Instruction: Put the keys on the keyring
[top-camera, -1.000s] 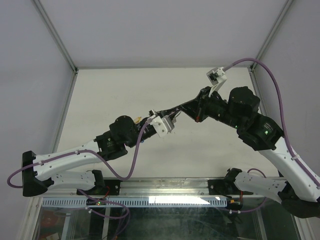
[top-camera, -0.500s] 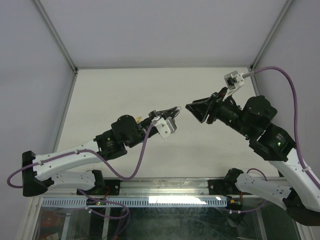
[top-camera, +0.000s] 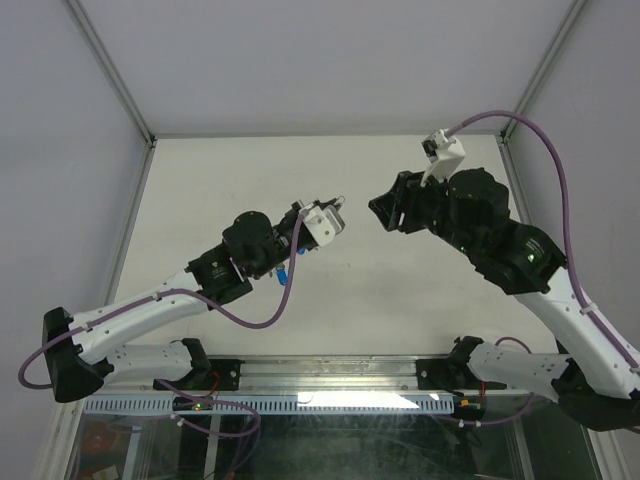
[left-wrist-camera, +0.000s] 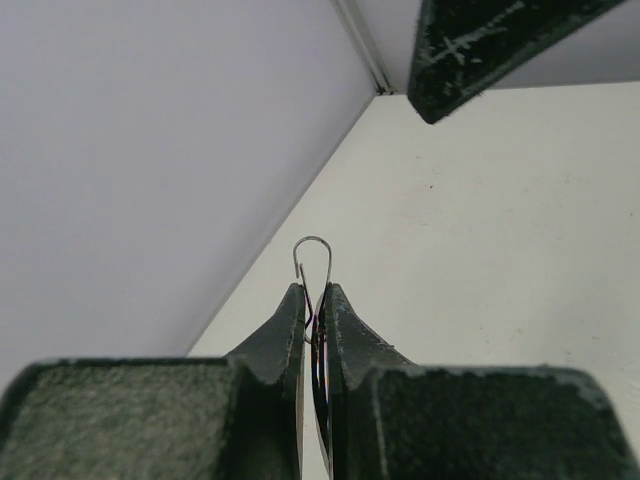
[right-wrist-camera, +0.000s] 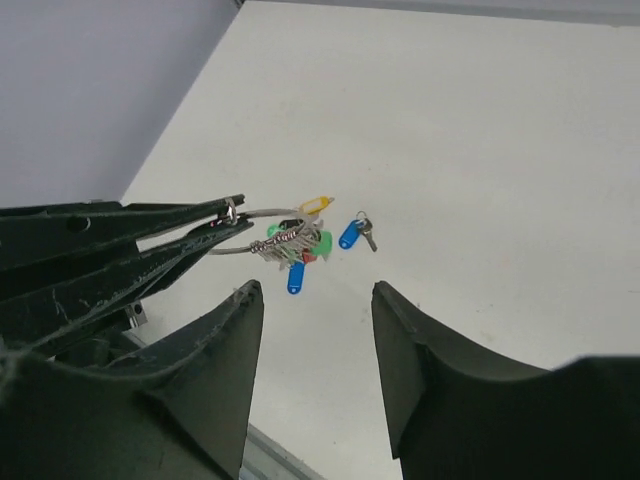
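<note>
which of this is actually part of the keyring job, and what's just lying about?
Job:
- keyring, pinched in the left hand
- key bunch lying on the table, with yellow, green and blue caps among them
- loose blue key, apparently on the table beyond the bunch
- right hand, open and empty

Just there:
- table
- purple cable
- wall

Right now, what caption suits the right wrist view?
Shut left jaws pinch the keyring, coloured keys lying on the table beyond it; right jaws stand open.
</note>
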